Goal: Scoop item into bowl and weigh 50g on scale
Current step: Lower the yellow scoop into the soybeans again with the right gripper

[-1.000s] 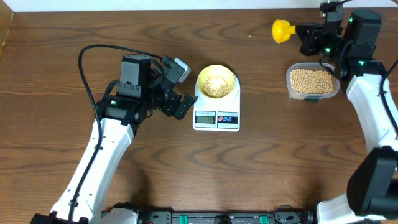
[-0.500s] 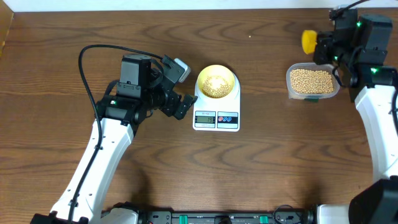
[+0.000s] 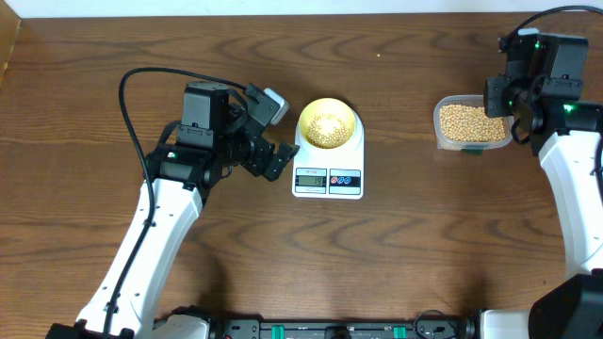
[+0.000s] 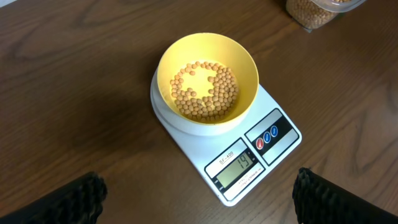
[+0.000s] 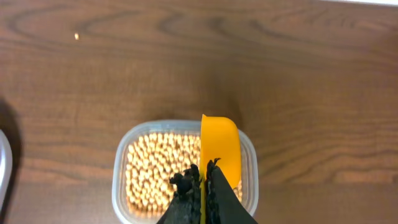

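l jaws wide apart, empty; r jaws pinch scoop [image 5: 219, 146].

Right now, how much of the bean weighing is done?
Done: some beans lie in the bowl on the scale, whose display seems to read 19. In hand: the right jaws are shut on the scoop above the tub of beans. Left: more scoops until it shows 50.

Wooden table [image 3: 424, 235] carries scale [image 3: 328, 179] and clear tub [image 3: 436, 121].
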`<action>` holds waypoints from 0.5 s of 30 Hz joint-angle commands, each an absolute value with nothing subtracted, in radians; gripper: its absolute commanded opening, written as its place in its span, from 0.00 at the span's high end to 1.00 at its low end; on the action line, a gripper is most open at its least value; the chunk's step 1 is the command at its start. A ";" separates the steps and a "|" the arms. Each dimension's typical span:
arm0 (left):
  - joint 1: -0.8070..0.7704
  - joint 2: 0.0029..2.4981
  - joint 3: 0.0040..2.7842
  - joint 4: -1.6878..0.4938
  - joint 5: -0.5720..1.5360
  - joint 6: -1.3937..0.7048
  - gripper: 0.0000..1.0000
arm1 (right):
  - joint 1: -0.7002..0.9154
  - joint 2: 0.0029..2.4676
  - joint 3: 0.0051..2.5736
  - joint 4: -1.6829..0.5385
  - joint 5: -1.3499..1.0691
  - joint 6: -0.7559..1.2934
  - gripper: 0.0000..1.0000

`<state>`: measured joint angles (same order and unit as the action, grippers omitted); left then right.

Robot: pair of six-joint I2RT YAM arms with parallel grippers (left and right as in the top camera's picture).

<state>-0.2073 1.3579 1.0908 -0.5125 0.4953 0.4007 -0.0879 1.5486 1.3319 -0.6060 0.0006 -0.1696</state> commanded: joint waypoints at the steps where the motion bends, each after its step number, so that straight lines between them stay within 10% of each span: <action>1: -0.209 1.343 1.097 -0.512 0.505 0.418 0.02 | -0.093 1.534 1.333 -0.634 0.021 -0.185 0.99; 15: -0.209 1.343 1.097 -0.512 0.505 0.418 0.02 | -0.092 1.549 1.329 -0.716 0.017 -0.173 0.99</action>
